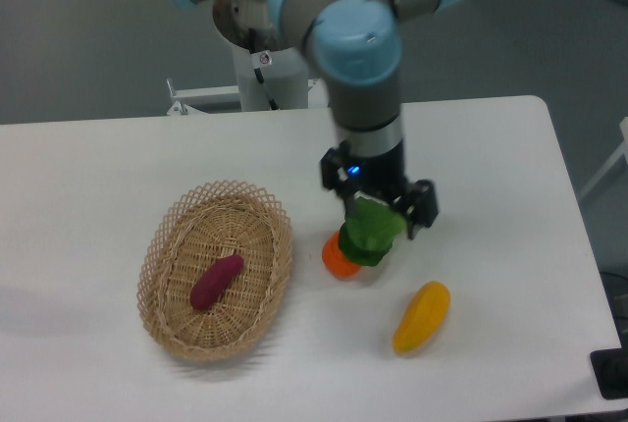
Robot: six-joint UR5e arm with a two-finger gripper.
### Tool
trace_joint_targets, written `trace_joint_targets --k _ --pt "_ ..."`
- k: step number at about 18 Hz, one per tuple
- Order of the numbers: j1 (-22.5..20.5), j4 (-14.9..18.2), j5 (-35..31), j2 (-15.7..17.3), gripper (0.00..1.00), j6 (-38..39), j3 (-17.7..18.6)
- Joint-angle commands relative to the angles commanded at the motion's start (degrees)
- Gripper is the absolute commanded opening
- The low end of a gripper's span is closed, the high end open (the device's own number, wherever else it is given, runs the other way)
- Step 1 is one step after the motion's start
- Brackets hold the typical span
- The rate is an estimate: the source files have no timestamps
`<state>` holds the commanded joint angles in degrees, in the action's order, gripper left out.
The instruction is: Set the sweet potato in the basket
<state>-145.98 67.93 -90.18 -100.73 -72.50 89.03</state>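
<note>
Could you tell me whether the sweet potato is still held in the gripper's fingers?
No, the sweet potato lies alone inside the basket, while the gripper hovers over the green vegetable.

Bright, even overhead light floods the white tabletop (pixel 491 147), shadows soft and faint beside the oval tan wicker basket (pixel 172 236). Slight overall softness, no harsh glare, edges undistorted.

Magenta sweet potato (pixel 217 282), tan woven basket (pixel 172 329), yellow piece (pixel 422 317), green leafy toy (pixel 371 231)

basket (pixel 167 245) open from above | pincer (pixel 385 216) crowds green vegetable (pixel 373 234), orange piece (pixel 339 260) | mango piece (pixel 422 317) near
</note>
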Motion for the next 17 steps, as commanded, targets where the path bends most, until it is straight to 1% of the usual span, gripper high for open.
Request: trace_joint_targets --k 5,17 --pt "-1.24 0.27 1.15 0.44 1.0 -0.36 -0.26" --pt "-1.33 0.18 1.23 0.35 1.0 -0.28 -0.62"
